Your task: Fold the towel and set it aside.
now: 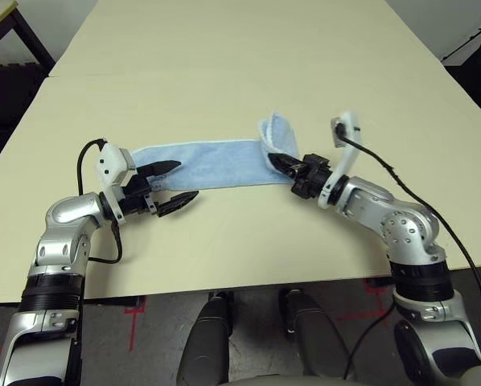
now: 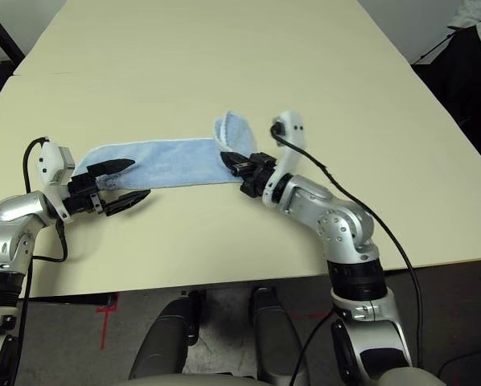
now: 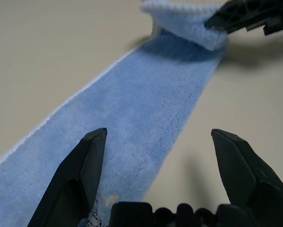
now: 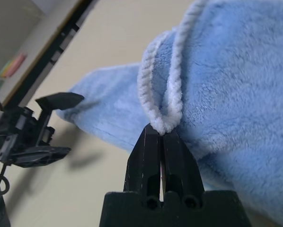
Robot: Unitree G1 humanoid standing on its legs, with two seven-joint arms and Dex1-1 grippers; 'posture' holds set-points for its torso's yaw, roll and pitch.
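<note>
Head pair overlooks table (image 1: 224, 48); wrist cameras close, probably facing.

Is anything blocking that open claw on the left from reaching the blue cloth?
Nothing visible. The left gripper sits open at one end of the light-blue terry towel, with bare cream table around. The right gripper is shut on the far end.

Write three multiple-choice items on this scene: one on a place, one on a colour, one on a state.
1. Where does the open left hand stand?
A. at the towel's left end
B. at the far table edge
C. above the lifted end

2. What colour is the towel?
A. red
B. light blue
C. green

3. How is the right hand?
A. wide open
B. resting flat on the table
C. shut on the towel's white edging

Answers: 1 A, its fingers flank that end; 2 B, blue pile; 3 C, edging pinched.
</note>
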